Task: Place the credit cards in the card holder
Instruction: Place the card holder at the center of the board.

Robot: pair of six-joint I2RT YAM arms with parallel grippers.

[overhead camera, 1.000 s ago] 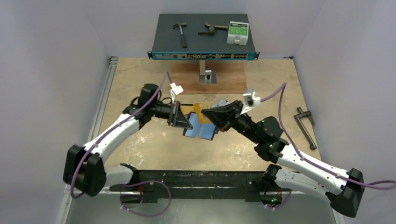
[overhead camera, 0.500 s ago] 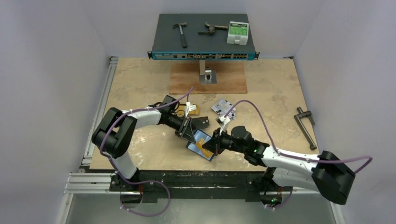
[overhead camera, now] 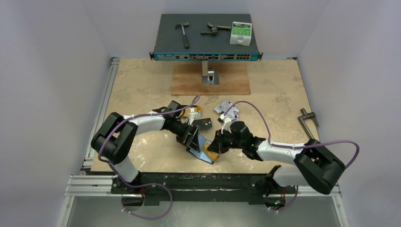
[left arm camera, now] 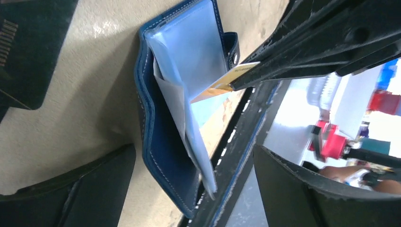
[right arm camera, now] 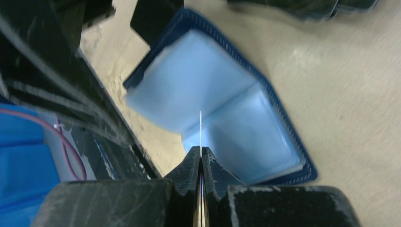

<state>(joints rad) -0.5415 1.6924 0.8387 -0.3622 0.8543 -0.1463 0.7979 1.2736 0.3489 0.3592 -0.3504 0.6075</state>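
Observation:
The card holder [left arm camera: 172,99], a navy-blue case with pale clear sleeves, lies open on the table near the front edge [overhead camera: 199,150]. My left gripper [left arm camera: 198,189] stands open with its fingers on either side of the holder's lower end, clasping nothing. My right gripper [right arm camera: 201,153] is shut on a gold credit card [left arm camera: 222,82], seen edge-on [right arm camera: 200,125], whose tip sits at the holder's sleeves. More credit cards lie behind: a black one [overhead camera: 204,124] and silver-grey ones [overhead camera: 226,109].
A network switch [overhead camera: 206,35] at the back carries a hammer, a clamp and a green-white box. A wooden board [overhead camera: 210,78] lies in front of it. A metal tool [overhead camera: 309,125] rests at the right. The black front rail [overhead camera: 198,179] runs just in front of the holder.
My left gripper has opened and let go of the card holder. The right gripper, still shut on the gold card, has come down to the holder.

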